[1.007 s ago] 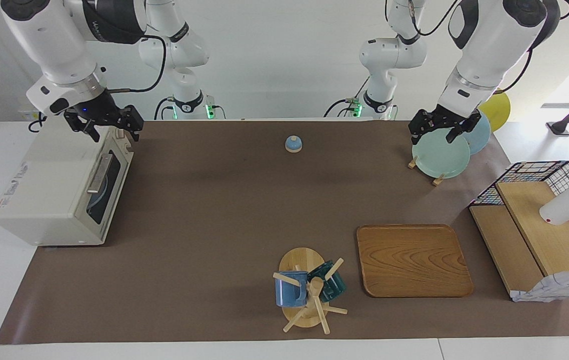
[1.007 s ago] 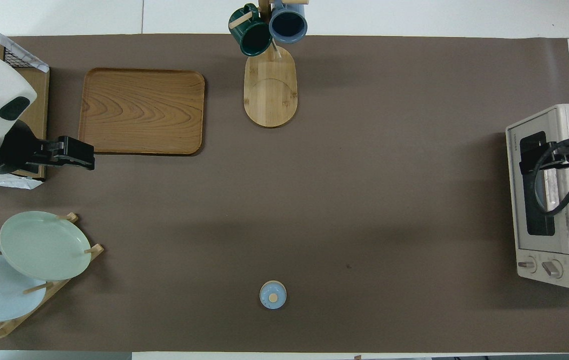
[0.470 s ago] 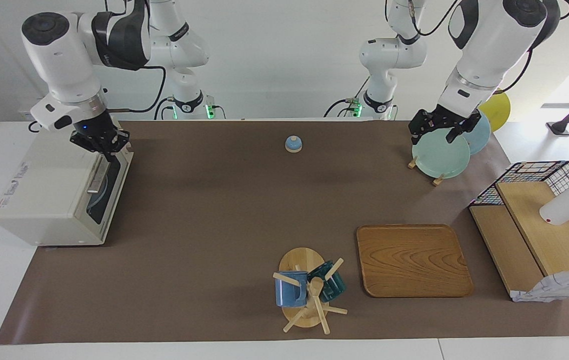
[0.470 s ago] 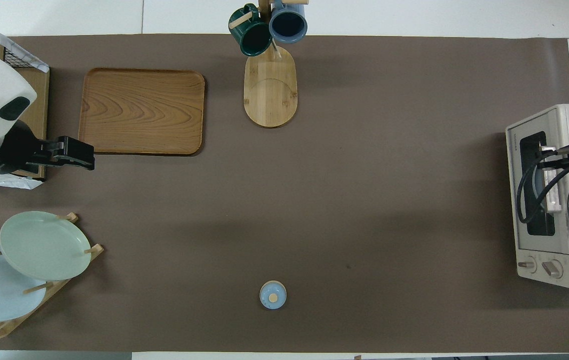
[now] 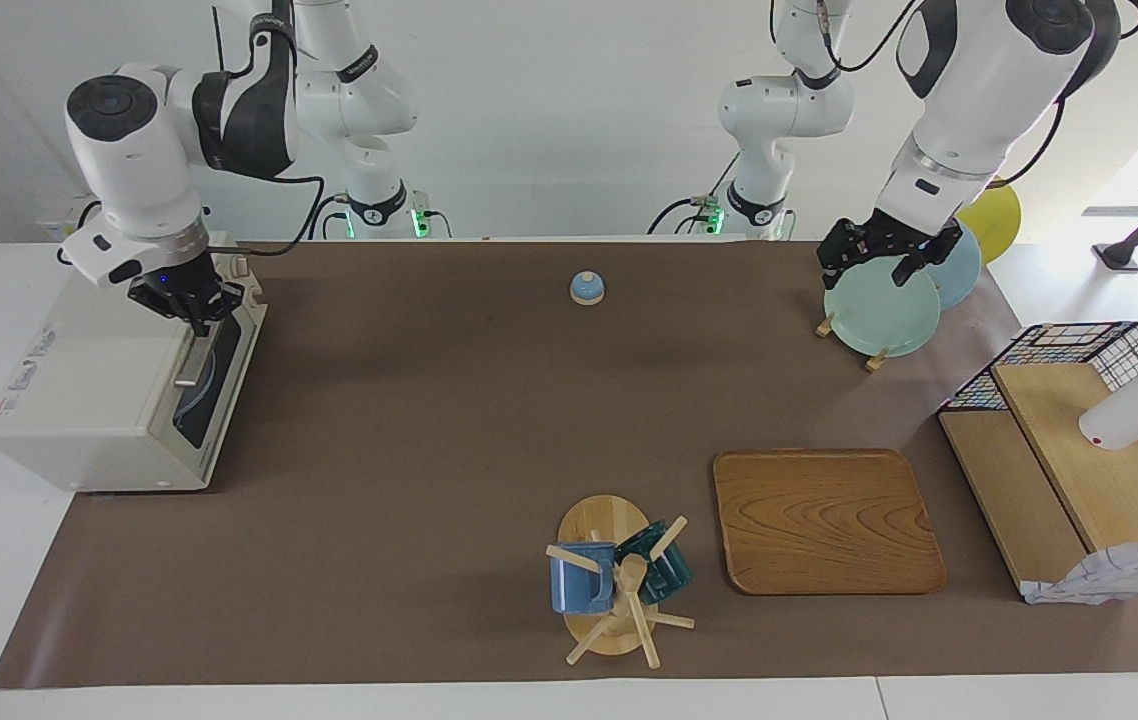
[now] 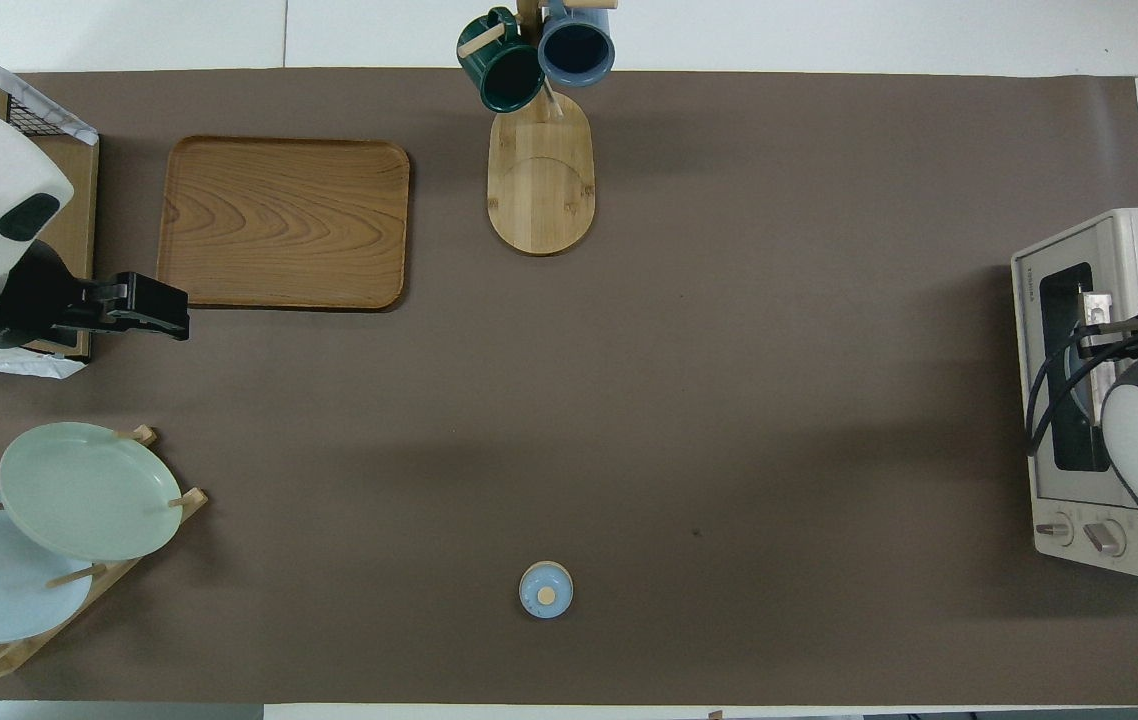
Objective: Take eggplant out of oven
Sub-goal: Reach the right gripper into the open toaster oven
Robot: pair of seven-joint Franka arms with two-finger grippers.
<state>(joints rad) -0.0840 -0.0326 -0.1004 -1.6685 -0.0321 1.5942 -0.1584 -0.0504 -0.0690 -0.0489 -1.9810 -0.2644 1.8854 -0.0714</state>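
Eggplant: not visible; oven (image 5: pixel 119 385) door is closed, at the right arm's end of the table. Right gripper (image 5: pixel 191 303) sits at the door handle (image 5: pixel 194 358); finger state cannot be determined. Left gripper (image 5: pixel 887 255) waits, fingers spread, near the wooden tray.

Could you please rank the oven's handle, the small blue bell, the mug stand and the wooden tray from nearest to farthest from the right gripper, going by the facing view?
From the right gripper:
1. Oven's handle, directly beneath it.
2. Small blue bell, mid-table, close to the robots.
3. Mug stand, farther from the robots.
4. Wooden tray, toward the left arm's end.
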